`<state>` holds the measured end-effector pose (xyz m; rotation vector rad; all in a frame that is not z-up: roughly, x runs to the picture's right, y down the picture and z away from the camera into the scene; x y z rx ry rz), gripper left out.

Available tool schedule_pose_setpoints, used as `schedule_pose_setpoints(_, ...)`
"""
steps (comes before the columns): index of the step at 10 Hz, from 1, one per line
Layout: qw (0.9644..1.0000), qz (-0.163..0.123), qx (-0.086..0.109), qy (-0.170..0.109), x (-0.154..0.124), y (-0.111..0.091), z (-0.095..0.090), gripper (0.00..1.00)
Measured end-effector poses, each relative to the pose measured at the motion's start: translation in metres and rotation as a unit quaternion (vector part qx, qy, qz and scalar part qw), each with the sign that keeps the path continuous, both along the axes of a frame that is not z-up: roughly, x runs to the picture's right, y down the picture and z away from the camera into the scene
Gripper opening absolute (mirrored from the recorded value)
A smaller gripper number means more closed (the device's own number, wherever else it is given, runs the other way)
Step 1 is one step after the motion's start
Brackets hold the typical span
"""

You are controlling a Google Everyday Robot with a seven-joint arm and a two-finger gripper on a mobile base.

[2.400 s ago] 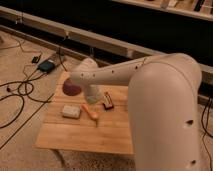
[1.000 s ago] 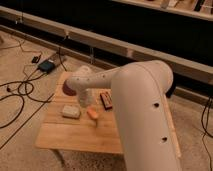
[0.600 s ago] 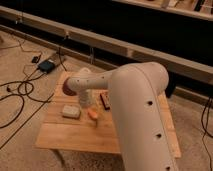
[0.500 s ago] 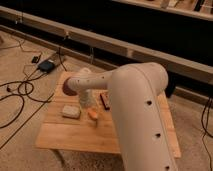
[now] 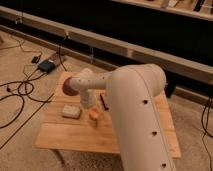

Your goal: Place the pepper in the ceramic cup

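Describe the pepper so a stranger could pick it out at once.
On the wooden table, look under the white arm, where the gripper hangs near the middle. The pepper lies just below it: small and the only orange thing, unlike the pale block beside it or the maroon bowl behind.

Enters from the lower right edge as one thick white arm (image 5: 137,125), filling much of the foreground. Climbs to a broad rounded bend near centre, marked down its side with a row of small dark holes. Runs leftward from that bend as a slimmer forearm link (image 5: 102,81), roughly level. Ends at a rounded wrist joint (image 5: 82,80), left of centre. Drops from that joint into the gripper (image 5: 89,102), hung close to vertical, pointing down, directly beneath the wrist and just left of the large link. Presents as a pale, cylindrical body.
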<state>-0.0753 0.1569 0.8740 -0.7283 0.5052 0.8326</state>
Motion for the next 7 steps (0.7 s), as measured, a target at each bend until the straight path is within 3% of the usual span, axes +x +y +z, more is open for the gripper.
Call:
schedule_pose_setpoints(1, 1.0, -0.001, -0.001, 0.0, 0.0001, 0.0003, 0.0012, 0.61)
schedule_pose_setpoints(7, 1.0, 0.005, 0.0, 0.0, -0.0014, -0.0049, 0.0046, 0.03)
